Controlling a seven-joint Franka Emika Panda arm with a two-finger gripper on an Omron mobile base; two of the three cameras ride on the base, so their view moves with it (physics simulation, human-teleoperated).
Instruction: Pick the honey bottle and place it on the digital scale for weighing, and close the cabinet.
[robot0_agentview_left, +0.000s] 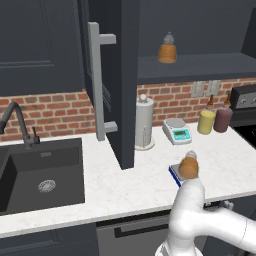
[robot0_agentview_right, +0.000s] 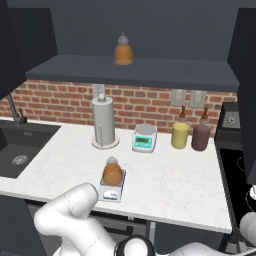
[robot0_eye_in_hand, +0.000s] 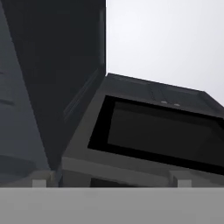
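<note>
You are looking at a task that appears half finished. The small squat amber-orange honey bottle with its whitish cap (robot0_agentview_right: 112, 173) is sitting upright on the grey platform of the flat blue digital scale with the white front panel (robot0_agentview_right: 111, 194), near the front edge of the white marble counter (robot0_agentview_right: 175, 185). So the weighing placement looks done. The tall dark charcoal cabinet door with the long grey bar handle (robot0_agentview_left: 122, 85) is standing wide open, edge-on over the counter beside the white paper towel roll (robot0_agentview_left: 144, 122); closing it is what remains. The gripper (robot0_eye_in_hand: 109, 183) is pointing at a dark appliance with a black window, and you cannot tell whether its fingers are open or closed.
</note>
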